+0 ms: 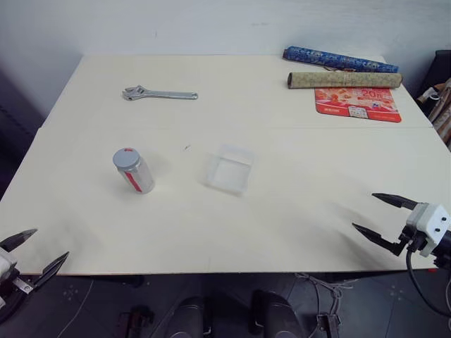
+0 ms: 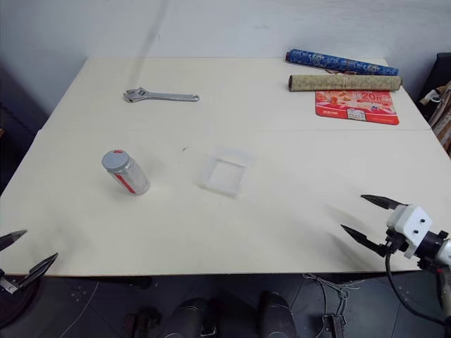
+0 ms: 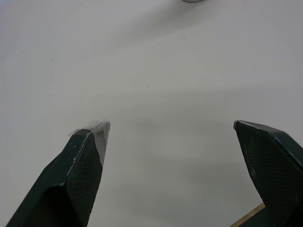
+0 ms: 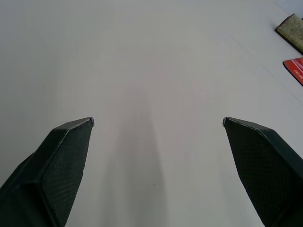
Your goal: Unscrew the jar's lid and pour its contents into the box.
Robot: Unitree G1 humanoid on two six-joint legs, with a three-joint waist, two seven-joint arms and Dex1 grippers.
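Jar (image 1: 134, 171) upright left of box (image 1: 230, 169), lid (image 1: 126, 158) on; L gripper (image 1: 32, 255) & R gripper (image 1: 382, 216) jaws apart, empty; steady body w/ one, twist lid w/ other.

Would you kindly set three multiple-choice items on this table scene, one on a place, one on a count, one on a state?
1. The wrench lies where?
A. beyond the jar
B. inside the box
C. on the red card

2. How many rolls lie at the table's far right?
A. one
B. two
C. four

3. The lid is
A. in the box
B. on the jar
C. in a gripper

Answers: 1 A, it lies farther back than the jar. 2 B, a blue roll and a tan roll. 3 B, it caps the jar.
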